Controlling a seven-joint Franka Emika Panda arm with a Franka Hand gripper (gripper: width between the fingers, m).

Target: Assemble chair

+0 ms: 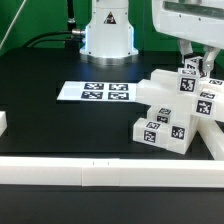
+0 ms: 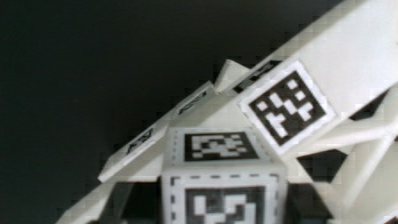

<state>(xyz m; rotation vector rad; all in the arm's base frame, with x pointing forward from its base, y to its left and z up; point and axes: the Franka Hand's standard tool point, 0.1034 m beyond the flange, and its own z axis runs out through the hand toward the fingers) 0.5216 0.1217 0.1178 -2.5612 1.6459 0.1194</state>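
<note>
The white chair parts lie clustered at the exterior view's right, blocky slabs and cubes carrying black-and-white tags. My gripper reaches down from above onto the top of this cluster. In the wrist view my gripper has a white tagged chair piece filling the space between its jaws, and the jaws stand close against its sides. Past it lie another tagged part and a slanted white slab with a large tag. The fingertips themselves show on both sides of the piece.
The marker board lies flat on the black table in the middle. A long white border rail runs along the front edge, and a short white rail end sits at the exterior view's left. The robot base stands at the back.
</note>
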